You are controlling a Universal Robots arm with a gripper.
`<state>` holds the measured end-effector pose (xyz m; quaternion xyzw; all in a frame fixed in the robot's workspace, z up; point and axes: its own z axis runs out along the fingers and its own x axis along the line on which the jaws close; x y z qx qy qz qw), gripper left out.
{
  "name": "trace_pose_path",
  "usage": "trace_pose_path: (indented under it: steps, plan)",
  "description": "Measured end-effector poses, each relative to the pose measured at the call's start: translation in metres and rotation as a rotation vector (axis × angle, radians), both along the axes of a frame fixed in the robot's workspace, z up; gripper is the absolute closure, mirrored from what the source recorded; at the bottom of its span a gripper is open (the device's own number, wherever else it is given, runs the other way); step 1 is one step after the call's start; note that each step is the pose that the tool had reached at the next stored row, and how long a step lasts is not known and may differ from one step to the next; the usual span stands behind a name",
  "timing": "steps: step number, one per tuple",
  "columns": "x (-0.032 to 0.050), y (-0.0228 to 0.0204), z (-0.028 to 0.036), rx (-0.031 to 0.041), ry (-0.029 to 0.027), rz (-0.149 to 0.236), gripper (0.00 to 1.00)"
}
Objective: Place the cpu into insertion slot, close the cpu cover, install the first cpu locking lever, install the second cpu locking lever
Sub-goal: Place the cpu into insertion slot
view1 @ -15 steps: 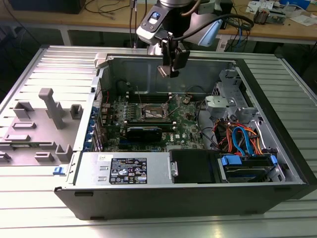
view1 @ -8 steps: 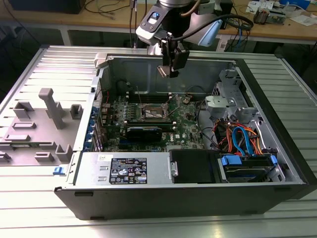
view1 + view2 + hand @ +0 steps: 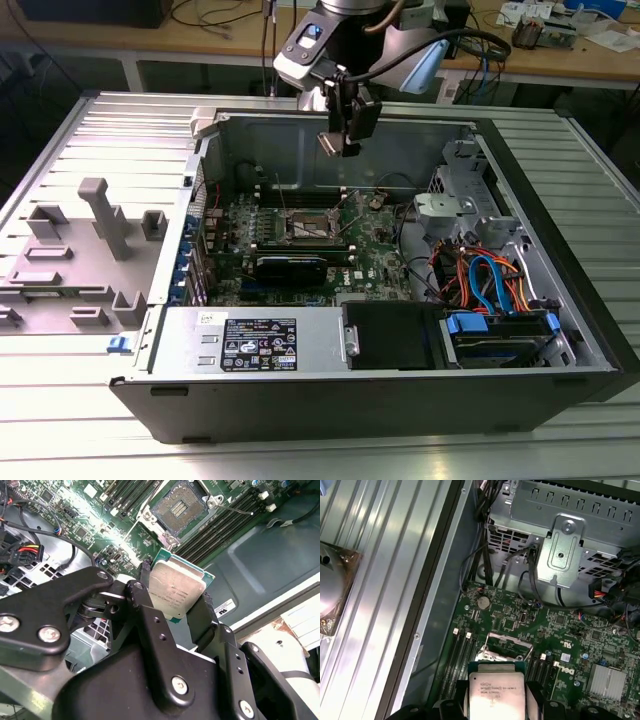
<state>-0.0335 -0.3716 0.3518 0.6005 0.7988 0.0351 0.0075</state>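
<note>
Your fingers (image 3: pixel 146 577) are clamped on the cpu (image 3: pixel 176 592) by two opposite edges, well above the exposed insertion slot (image 3: pixel 179 507). Square its edges to that slot and carry it level, because a tilt could jam a corner.

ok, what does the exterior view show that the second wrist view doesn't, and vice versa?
Exterior view: the whole open computer case, a grey fixture tray on the exterior view's left, blue and orange cables. Second wrist view: fingers clamping the cpu by its edges, the insertion slot empty. Both: the gripper holding the cpu above the green motherboard.
</note>
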Motion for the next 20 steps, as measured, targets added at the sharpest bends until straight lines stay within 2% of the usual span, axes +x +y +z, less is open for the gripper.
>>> trace_pose_path:
  steps: [3,4,7,9,12,18,20]
  plan:
    - [0.0000,0.0000,-0.0004,0.0001,0.0002,-0.027,0.46]
    - [0.0000,0.0000,-0.0007,0.0000,0.0003,-0.044,0.46]
    - [-0.0001,0.0000,-0.0034,0.0002,0.0008,-0.129,0.46]
    - [-0.0001,0.0000,-0.0045,0.0000,0.0011,-0.147,0.46]
    - [-0.0003,0.0000,-0.0061,-0.0005,0.0066,-0.194,0.46]
    - [-0.0003,0.0000,-0.0079,-0.0009,0.0123,-0.232,0.46]
    - [-0.0002,-0.0001,-0.0084,-0.0013,0.0162,-0.243,0.46]
